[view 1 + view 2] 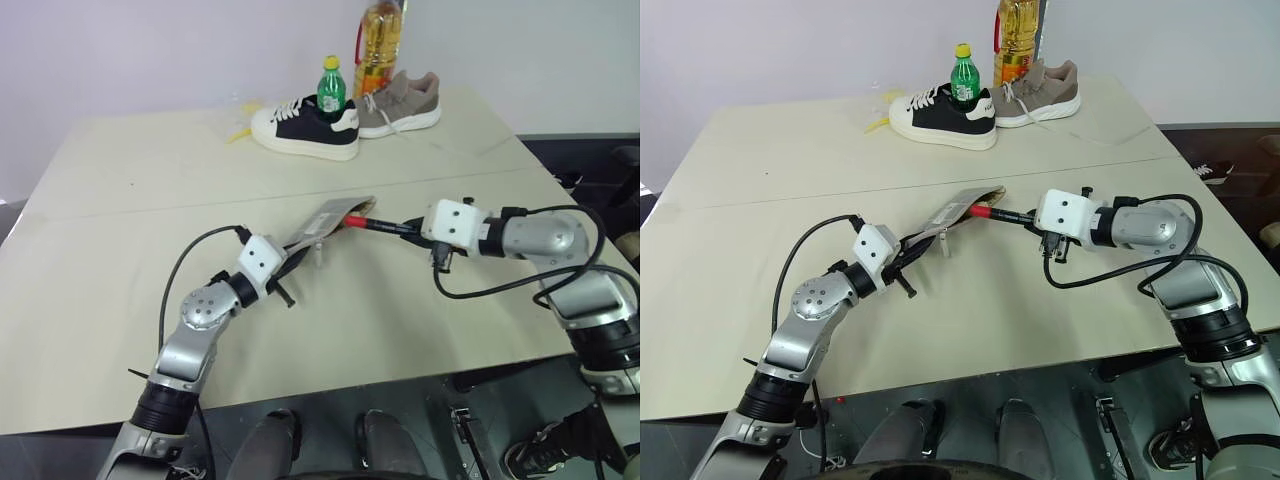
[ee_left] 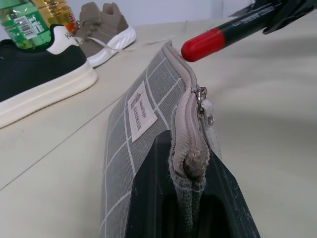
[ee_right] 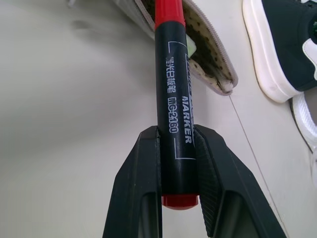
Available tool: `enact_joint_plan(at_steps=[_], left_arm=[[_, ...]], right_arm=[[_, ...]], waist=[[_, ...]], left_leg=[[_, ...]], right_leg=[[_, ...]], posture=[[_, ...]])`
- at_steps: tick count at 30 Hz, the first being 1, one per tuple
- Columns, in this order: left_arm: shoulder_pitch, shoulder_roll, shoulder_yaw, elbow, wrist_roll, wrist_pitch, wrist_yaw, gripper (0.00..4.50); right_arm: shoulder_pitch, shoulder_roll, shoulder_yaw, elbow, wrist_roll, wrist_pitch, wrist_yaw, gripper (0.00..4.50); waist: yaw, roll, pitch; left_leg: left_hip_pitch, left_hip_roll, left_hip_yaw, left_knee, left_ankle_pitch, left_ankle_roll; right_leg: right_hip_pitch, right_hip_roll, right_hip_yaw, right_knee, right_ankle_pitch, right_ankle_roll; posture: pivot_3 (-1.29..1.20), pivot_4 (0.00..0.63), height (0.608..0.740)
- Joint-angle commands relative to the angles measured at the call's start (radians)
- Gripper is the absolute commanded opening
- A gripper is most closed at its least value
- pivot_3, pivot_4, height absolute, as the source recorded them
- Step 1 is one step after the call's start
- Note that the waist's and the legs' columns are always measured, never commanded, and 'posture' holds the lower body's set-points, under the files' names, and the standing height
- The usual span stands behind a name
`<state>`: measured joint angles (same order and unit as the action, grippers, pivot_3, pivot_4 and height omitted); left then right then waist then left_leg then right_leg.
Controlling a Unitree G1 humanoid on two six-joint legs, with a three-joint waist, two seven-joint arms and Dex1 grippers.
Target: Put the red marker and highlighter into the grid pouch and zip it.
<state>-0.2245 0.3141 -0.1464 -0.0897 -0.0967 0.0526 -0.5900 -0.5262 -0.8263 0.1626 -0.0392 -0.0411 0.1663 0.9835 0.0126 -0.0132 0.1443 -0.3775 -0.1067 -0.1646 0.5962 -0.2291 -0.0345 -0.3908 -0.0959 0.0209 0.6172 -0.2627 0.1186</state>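
red marker (image 3: 173, 99) tip at mouth of grid pouch (image 2: 143, 129)

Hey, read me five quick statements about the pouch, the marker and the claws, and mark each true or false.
1. The right claw grips the red marker. True.
2. The left claw is open. False: it is shut on the grid pouch.
3. The marker's red end points at the pouch's open mouth. True.
4. The pouch is zipped shut. False: its mouth gapes.
5. A green bottle stands behind the black shoe. True.

Head pair overlooks table (image 1: 120, 260); wrist cameras close.
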Motion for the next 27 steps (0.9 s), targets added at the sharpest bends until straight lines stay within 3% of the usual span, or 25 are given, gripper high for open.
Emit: enact_joint_plan(at_steps=[1, 15, 23, 27], left_arm=[[0.006, 0.0, -0.003, -0.044, -0.01, -0.019, -0.008, 0.0], [-0.003, 0.01, -0.035, -0.08, -0.014, -0.009, -0.051, 0.0], [-0.017, -0.002, -0.088, -0.122, -0.02, 0.018, -0.099, 0.0], [-0.007, -0.005, -0.084, -0.134, -0.017, 0.032, -0.093, 0.0]], right_arm=[[-0.04, 0.013, 0.006, -0.006, -0.019, -0.025, -0.009, 0.4], [-0.108, 0.002, 0.13, -0.006, -0.19, -0.261, 0.028, 0.4], [-0.181, 0.1, 0.218, 0.003, -0.296, -0.303, 0.02, 0.4], [-0.179, 0.112, 0.207, 0.004, -0.307, -0.318, 0.012, 2.37]], waist=[[0.0, 0.0, 0.0], [0.0, 0.0, 0.0], [-0.001, 0.0, 0.0], [0.0, 0.0, 0.0]], left_leg=[[0.0, 0.0, 0.0, 0.0, 0.0, 0.0], [0.0, 0.0, 0.0, 0.0, 0.0, 0.0], [0.0, 0.0, 0.0, 0.0, 0.0, 0.0], [0.0, 0.0, 0.0, 0.0, 0.0, 0.0]], right_leg=[[0.0, 0.0, 0.0, 0.0, 0.0, 0.0], [0.0, 0.0, 0.0, 0.0, 0.0, 0.0], [0.0, 0.0, 0.0, 0.0, 0.0, 0.0], [0.0, 0.0, 0.0, 0.0, 0.0, 0.0]], posture=[[0.0, 0.15, 0.74], [0.0, 0.15, 0.74], [0.0, 0.15, 0.74], [0.0, 0.15, 0.74]])
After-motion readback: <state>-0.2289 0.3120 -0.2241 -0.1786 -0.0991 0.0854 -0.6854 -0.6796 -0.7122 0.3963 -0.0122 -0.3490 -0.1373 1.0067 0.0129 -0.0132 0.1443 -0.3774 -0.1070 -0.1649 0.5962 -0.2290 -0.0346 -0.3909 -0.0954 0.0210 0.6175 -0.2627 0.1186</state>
